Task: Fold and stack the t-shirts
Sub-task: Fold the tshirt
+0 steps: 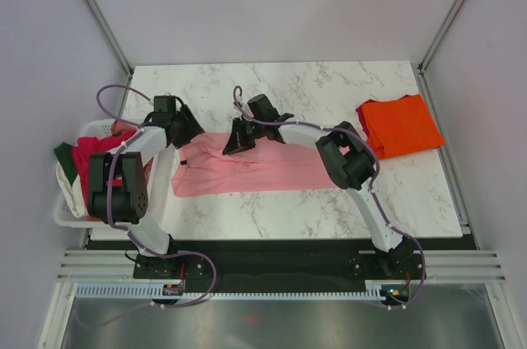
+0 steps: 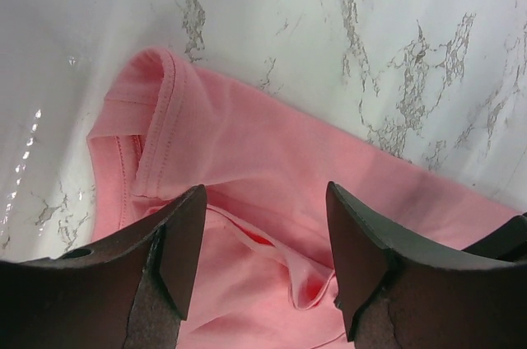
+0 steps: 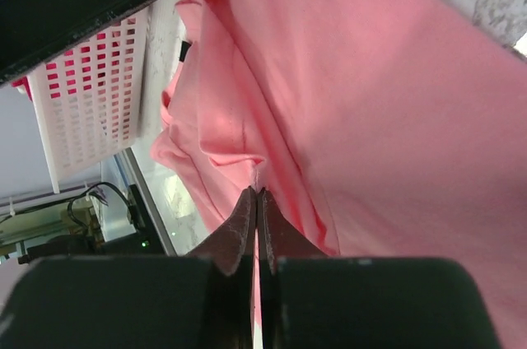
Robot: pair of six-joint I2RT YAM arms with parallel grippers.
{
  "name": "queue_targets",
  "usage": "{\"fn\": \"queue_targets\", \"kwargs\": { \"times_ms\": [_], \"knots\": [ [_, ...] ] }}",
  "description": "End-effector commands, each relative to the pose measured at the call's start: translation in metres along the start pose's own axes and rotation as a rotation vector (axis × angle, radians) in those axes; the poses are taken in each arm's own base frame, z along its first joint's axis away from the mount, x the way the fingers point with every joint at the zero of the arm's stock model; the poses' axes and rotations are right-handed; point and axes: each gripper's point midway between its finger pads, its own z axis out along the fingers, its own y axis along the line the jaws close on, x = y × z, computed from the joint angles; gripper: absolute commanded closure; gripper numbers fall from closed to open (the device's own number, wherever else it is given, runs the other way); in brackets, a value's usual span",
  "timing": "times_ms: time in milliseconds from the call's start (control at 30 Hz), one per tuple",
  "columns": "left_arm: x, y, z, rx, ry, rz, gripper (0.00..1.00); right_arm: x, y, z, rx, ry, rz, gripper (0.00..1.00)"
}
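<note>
At frame left, the white basket [image 1: 62, 217] holds red, green and cream t-shirts [image 1: 89, 155]; right jaws pinch the pink t-shirt [image 1: 272, 172], left jaws gape over it, empty.

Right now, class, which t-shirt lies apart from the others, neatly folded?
The orange t-shirt, alone at the table's far right; the pink t-shirt lies spread mid-table, the others heaped in the basket.

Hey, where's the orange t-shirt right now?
In the top view, the orange t-shirt lies folded near the right edge of the marble table, apart from the pink t-shirt spread across the middle.
</note>
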Motion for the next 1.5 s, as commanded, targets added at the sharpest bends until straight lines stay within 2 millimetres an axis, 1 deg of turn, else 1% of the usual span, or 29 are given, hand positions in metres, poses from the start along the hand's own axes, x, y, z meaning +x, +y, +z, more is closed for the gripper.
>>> {"fn": "queue_targets", "kwargs": {
  "times_ms": [0, 67, 100, 167, 200, 233, 267, 300, 367, 433, 467, 500, 600, 700, 867, 900, 933, 1000, 1033, 1133, 1200, 1233, 1267, 1300, 1333, 1367, 1400, 1433, 1467],
  "knots": [
    [-0.017, -0.004, -0.009, 0.008, -0.072, -0.020, 0.33, -0.005, 0.019, -0.012, -0.031, -0.015, -0.056, 1.00],
    [-0.018, -0.005, -0.010, 0.009, -0.076, -0.018, 0.33, 0.003, 0.019, -0.017, -0.028, -0.002, -0.058, 1.00],
    [-0.017, -0.004, -0.010, 0.006, -0.074, -0.018, 0.33, 0.001, 0.026, -0.024, -0.034, -0.010, -0.069, 1.00],
    [-0.018, -0.004, -0.011, 0.007, -0.076, -0.018, 0.33, 0.014, 0.023, -0.031, -0.031, 0.012, -0.067, 1.00],
    [-0.017, -0.005, -0.011, 0.008, -0.076, -0.017, 0.33, 0.014, 0.034, -0.039, -0.042, 0.004, -0.085, 1.00],
    [-0.018, -0.004, -0.011, 0.008, -0.078, -0.018, 0.33, 0.026, 0.026, -0.042, -0.028, 0.026, -0.070, 1.00],
    [-0.018, -0.005, -0.011, 0.009, -0.077, -0.015, 0.33, 0.031, 0.025, -0.046, -0.023, 0.030, -0.077, 0.96],
    [-0.018, -0.005, -0.011, 0.010, -0.076, -0.015, 0.33, 0.034, 0.029, -0.051, -0.029, 0.034, -0.083, 0.79],
    [-0.018, -0.004, -0.012, 0.008, -0.078, -0.018, 0.33, 0.053, 0.023, -0.056, -0.030, 0.078, -0.066, 0.71],
    [-0.017, -0.004, -0.012, 0.008, -0.078, -0.018, 0.33, 0.071, 0.016, -0.060, -0.032, 0.120, -0.045, 0.57],
    [-0.017, -0.004, -0.013, 0.007, -0.080, -0.017, 0.33, 0.072, 0.020, -0.065, -0.035, 0.115, -0.056, 0.56],
    [-0.016, -0.004, -0.013, 0.007, -0.079, -0.019, 0.33, 0.080, 0.015, -0.067, -0.024, 0.124, -0.053, 0.54],
    [-0.018, -0.004, -0.017, 0.008, -0.092, -0.020, 0.33, 0.076, 0.022, -0.079, -0.024, 0.098, -0.073, 0.45],
    [-0.020, -0.004, -0.021, 0.014, -0.107, -0.022, 0.33, 0.060, 0.026, -0.081, 0.001, 0.047, -0.095, 0.38],
    [-0.019, -0.003, -0.023, 0.014, -0.113, -0.023, 0.33, 0.020, 0.048, -0.066, -0.030, -0.051, -0.132, 0.35],
    [-0.019, -0.003, -0.022, 0.013, -0.114, -0.025, 0.33, 0.021, 0.045, -0.056, -0.023, -0.044, -0.132, 0.35],
    [-0.019, -0.003, -0.023, 0.012, -0.114, -0.022, 0.33, 0.010, 0.056, -0.053, -0.035, -0.065, -0.159, 0.35],
    [-0.019, -0.003, -0.023, 0.010, -0.113, -0.022, 0.33, 0.011, 0.055, -0.036, -0.029, -0.052, -0.171, 0.36],
    [-0.019, -0.003, -0.025, 0.010, -0.113, -0.023, 0.33, 0.003, 0.063, -0.033, -0.036, -0.063, -0.183, 0.37],
    [-0.016, -0.004, -0.028, 0.018, -0.108, -0.012, 0.33, 0.004, 0.060, -0.016, -0.016, -0.058, -0.174, 0.41],
    [-0.018, -0.001, -0.034, 0.007, -0.126, -0.014, 0.34, 0.001, 0.057, -0.014, 0.035, -0.094, -0.181, 0.43],
    [-0.017, 0.002, -0.036, -0.004, -0.128, -0.015, 0.34, 0.007, 0.049, -0.014, 0.073, -0.090, -0.167, 0.44],
    [-0.021, 0.004, -0.041, -0.018, -0.151, -0.022, 0.34, 0.005, 0.051, -0.019, 0.099, -0.115, -0.161, 0.46],
    [-0.021, 0.005, -0.043, -0.027, -0.157, -0.029, 0.34, 0.017, 0.037, -0.019, 0.145, -0.110, -0.097, 0.48],
    [-0.018, 0.010, -0.044, -0.041, -0.154, -0.032, 0.34, 0.015, 0.031, -0.021, 0.177, -0.155, -0.072, 0.50],
    [-0.021, 0.009, -0.049, -0.042, -0.170, -0.044, 0.34, 0.014, 0.040, -0.029, 0.172, -0.192, -0.058, 0.52],
    [-0.022, 0.011, -0.052, -0.053, -0.182, -0.050, 0.34, 0.023, 0.042, -0.029, 0.181, -0.206, -0.030, 0.52],
    [-0.020, 0.014, -0.053, -0.060, -0.184, -0.056, 0.34, 0.032, 0.033, -0.028, 0.187, -0.246, 0.025, 0.52],
    [-0.023, 0.014, -0.059, -0.064, -0.206, -0.072, 0.34, 0.033, 0.041, -0.032, 0.172, -0.272, 0.036, 0.50]
  ]
}}
